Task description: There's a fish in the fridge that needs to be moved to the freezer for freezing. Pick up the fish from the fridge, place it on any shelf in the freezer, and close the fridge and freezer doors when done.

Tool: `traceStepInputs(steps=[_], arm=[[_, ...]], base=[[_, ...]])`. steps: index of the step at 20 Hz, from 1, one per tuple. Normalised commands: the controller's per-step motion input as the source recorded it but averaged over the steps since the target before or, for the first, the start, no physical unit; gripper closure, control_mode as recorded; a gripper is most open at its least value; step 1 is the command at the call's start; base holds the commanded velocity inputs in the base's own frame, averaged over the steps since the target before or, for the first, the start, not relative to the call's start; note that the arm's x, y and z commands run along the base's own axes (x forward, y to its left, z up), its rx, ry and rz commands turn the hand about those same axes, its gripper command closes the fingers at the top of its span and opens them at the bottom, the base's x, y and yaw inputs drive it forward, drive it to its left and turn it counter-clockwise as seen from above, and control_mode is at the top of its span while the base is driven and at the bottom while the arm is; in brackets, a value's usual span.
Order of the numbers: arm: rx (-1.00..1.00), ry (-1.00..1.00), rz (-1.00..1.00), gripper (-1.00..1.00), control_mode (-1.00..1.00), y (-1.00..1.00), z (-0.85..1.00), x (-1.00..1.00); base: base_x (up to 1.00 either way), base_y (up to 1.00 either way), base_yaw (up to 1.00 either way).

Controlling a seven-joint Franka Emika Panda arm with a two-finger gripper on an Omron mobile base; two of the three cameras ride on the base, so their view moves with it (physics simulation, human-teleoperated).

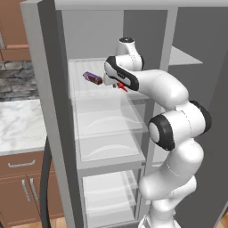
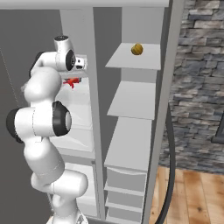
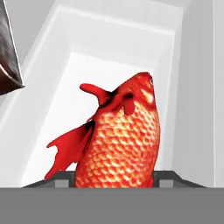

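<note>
From the left base view, the white arm reaches into the open fridge (image 1: 107, 124), its gripper (image 1: 118, 85) at the upper clear shelf with the red fish (image 1: 121, 87) at its tip, just beside a dark purple cylinder (image 1: 92, 78). From the right base view, the fish (image 2: 71, 82) shows past the arm, and a yellow ball (image 2: 137, 49) sits on the top shelf of the freezer (image 2: 131, 100). In the hand view, the fingers are closed against the fish (image 3: 122, 140), which rises between them above the white shelf.
</note>
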Motion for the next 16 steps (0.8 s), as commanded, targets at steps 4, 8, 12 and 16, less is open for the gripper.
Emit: traceStepInputs(steps=[4, 8, 12, 16], arm=[[-0.03, 0.12, 0.00, 1.00, -1.00, 0.04, -0.66, -0.34], [0.00, 0.00, 0.00, 1.00, -1.00, 0.10, 0.06, -0.87], [0.00, 0.03, 0.00, 1.00, -1.00, 0.00, 0.17, -1.00], [0.00, 0.00, 0.00, 1.00, -1.00, -0.11, 0.06, -1.00]], base=[[0.00, 0.00, 0.00], [0.00, 0.00, 0.00], [0.00, 0.00, 0.00], [0.00, 0.00, 0.00]])
